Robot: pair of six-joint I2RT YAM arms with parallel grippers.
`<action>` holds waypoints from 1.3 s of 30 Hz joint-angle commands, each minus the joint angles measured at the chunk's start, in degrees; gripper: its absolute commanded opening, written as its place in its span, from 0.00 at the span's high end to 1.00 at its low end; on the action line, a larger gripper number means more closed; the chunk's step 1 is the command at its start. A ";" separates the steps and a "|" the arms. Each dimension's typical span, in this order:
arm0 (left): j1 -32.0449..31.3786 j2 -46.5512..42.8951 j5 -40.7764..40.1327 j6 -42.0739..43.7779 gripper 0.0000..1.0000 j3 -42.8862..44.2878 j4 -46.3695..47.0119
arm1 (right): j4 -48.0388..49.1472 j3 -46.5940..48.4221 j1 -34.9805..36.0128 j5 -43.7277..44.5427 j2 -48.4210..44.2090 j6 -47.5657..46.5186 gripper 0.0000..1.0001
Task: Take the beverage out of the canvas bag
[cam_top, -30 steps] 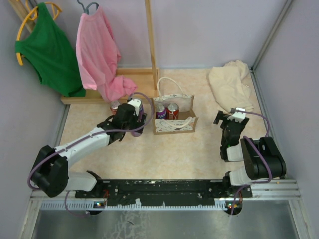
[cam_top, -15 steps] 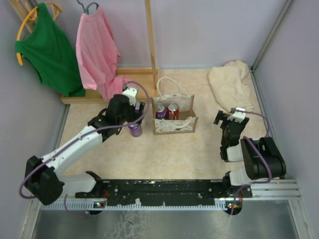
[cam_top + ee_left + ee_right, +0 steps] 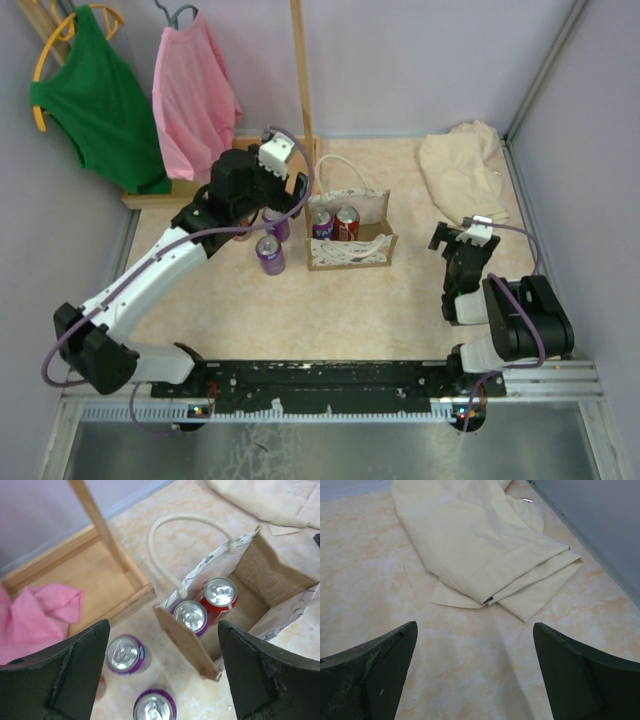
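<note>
The canvas bag (image 3: 260,570) is sitting on the desk (image 3: 470,675) just below the left end effector (image 3: 162,629), slightly toward its right finger, and it's still holding two drinks: a purple can (image 3: 190,616) and a red can (image 3: 218,592), standing upright and touching each other against the bag's back wall. The left end effector is hanging above all this with its fingers spread wide and nothing between them.

Under its left finger, two more purple cans (image 3: 125,653) (image 3: 154,707) are standing out on the desk, plus a sliver of what I'm guessing is another red can (image 3: 100,687) peeking out behind that finger. So I'm reading this as partway through the job: some drinks out, two left, and the arm is lining up for the next grab.

For the next move I'm thinking it needs to slide over the bag's opening and drop straight down on the purple can, since that's the closer one. It's going to be tight, with the red can pressing on one side, the bag's end wall on another and the rope handle (image 3: 170,525) arching up nearby.

The right end effector (image 3: 475,626) is sitting well off to the side, fingers also apart and empty, with only the cream cloth (image 3: 485,545) lying ahead of it.
</note>
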 commanded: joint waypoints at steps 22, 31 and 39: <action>-3.10 30.59 26.81 10.95 0.14 19.99 0.55 | 2.44 0.78 0.49 0.94 0.10 -0.62 0.01; -3.36 32.95 25.92 11.92 0.15 18.74 -0.44 | 2.43 0.78 0.51 0.96 0.10 -0.64 0.01; -3.89 32.49 27.51 11.50 0.18 17.11 -0.44 | 2.44 0.78 0.47 0.98 0.11 -0.62 0.01</action>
